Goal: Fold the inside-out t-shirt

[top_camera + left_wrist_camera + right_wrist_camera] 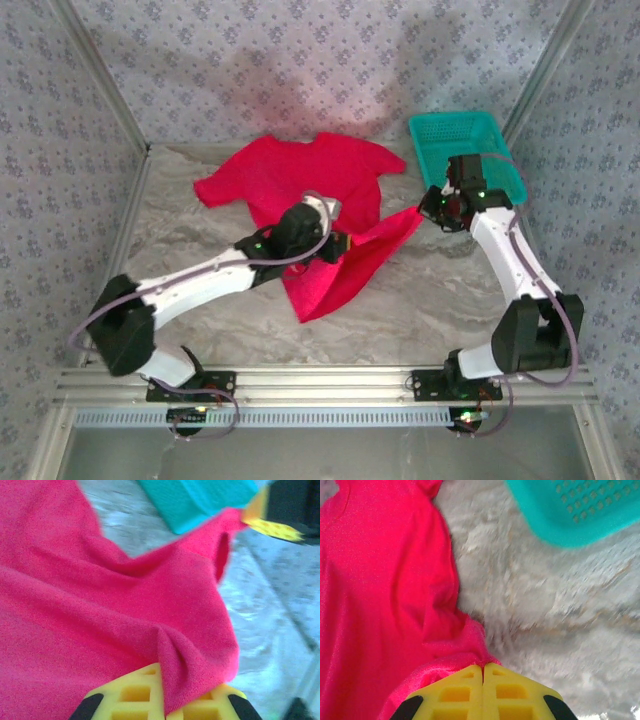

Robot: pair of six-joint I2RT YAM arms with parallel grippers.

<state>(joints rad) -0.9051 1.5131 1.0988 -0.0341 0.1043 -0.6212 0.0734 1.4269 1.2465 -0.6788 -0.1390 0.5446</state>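
Note:
The red t-shirt (300, 180) lies spread across the middle of the table, sleeves toward the back, its lower part pulled into a stretched fold toward the front. My left gripper (335, 245) is shut on the t-shirt (125, 620) near its middle, a ridge of cloth pinched between the yellow fingers (130, 692). My right gripper (425, 212) is shut on a corner of the t-shirt (380, 580) at the right, cloth caught between its yellow fingers (460, 695). The cloth runs taut between the two grippers.
A teal mesh basket (500, 160) stands at the back right, just behind my right gripper; the basket (555, 520) is close above it in the right wrist view. Metal frame rails and patterned walls border the marbled table (430, 310).

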